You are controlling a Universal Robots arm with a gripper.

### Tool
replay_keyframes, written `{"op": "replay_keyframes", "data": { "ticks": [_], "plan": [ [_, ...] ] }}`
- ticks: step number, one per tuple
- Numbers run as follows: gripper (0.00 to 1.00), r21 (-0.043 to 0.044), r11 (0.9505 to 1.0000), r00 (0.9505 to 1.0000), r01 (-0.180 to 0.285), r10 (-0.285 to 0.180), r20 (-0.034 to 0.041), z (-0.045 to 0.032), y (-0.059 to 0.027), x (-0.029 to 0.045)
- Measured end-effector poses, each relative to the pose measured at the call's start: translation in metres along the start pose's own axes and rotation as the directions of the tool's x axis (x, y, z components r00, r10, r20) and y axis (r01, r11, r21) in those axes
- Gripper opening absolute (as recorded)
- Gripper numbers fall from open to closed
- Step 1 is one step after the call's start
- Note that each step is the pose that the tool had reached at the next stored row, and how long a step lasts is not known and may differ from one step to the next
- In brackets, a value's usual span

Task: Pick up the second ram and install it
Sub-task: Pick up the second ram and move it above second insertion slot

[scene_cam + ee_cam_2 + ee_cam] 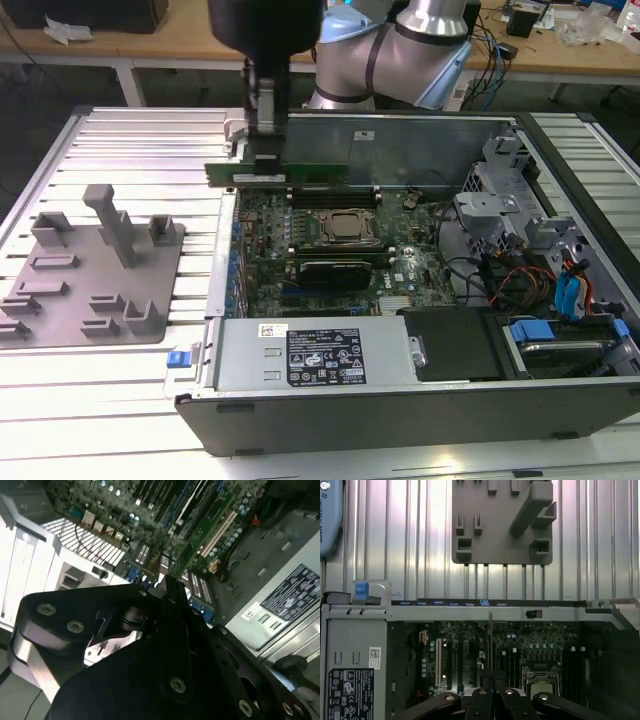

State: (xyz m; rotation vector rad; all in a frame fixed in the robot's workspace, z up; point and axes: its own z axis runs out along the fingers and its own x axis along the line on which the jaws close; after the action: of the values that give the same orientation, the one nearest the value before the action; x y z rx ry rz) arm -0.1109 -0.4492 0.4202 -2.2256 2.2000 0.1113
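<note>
The tool (pixel 262 158) was pressed together on the second ram (pixel 312 172). It pinched the stick a little off its middle, so the longer part of the green stick jutted level toward the exterior view's right. The stick hung in the air over the far left part of the motherboard (pixel 300 250), inside the open computer case (pixel 400 400). It touched nothing but the tool. In the first wrist view it showed edge-on as a thin line (pixel 490 635) running out from the tool (pixel 492 675) over the board.

To do this step well, the stick's long edge would likely need to be parallel to a slot beside the processor socket (pixel 345 228) and level. It should then go straight down so both ends seat together. With an off-centre grip, the free end could lag or tilt.

The far case wall (pixel 420 135) stood just behind the stick, leaving little room that way. The cables (pixel 480 270) lay well apart toward the exterior view's right. The grey tray (pixel 90 265) sat on the counter (pixel 130 135), well apart toward the exterior view's left. Above the board the way looked open.
</note>
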Motion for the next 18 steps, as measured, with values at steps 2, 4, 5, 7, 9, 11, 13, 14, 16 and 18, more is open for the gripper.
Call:
{"op": "replay_keyframes", "data": {
  "ticks": [2, 4, 5, 7, 9, 11, 13, 14, 16, 18],
  "plan": [
    [0.09, -0.001, 1.0, 1.0, 0.0, 0.0, 0.0001, 0.0007, -0.0235, 0.0003],
    [0.09, -0.0022, 1.0, 1.0, 0.0, 0.0, 0.0, 0.0012, -0.0434, 0.0006],
    [0.09, -0.0027, 1.0, 1.0, 0.0, 0.0, 0.0, 0.0013, -0.0527, 0.0008],
    [0.09, -0.0028, 1.0, 1.0, 0.0, 0.0, 0.0001, 0.0016, -0.0601, 0.0009],
    [0.09, -0.0029, 1.0, 1.0, 0.0, 0.0, 0.0001, 0.0043, -0.072, -0.0009],
    [0.09, -0.0028, 1.0, 1.0, 0.0, 0.0, 0.0001, 0.0055, -0.0742, -0.0046],
    [0.09, -0.0029, 1.0, 1.0, 0.0, 0.0, 0.0, 0.007, -0.075, -0.0078],
    [0.09, -0.003, 1.0, 1.0, 0.0, 0.0, 0.0, 0.0081, -0.0756, -0.0087],
    [0.09, -0.0029, 1.0, 1.0, 0.0, 0.0, 0.0001, 0.0127, -0.0781, -0.0111],
    [0.09, -0.0029, 1.0, 1.0, 0.0, 0.0, 0.0001, 0.0146, -0.0793, -0.0119]
  ]
}}
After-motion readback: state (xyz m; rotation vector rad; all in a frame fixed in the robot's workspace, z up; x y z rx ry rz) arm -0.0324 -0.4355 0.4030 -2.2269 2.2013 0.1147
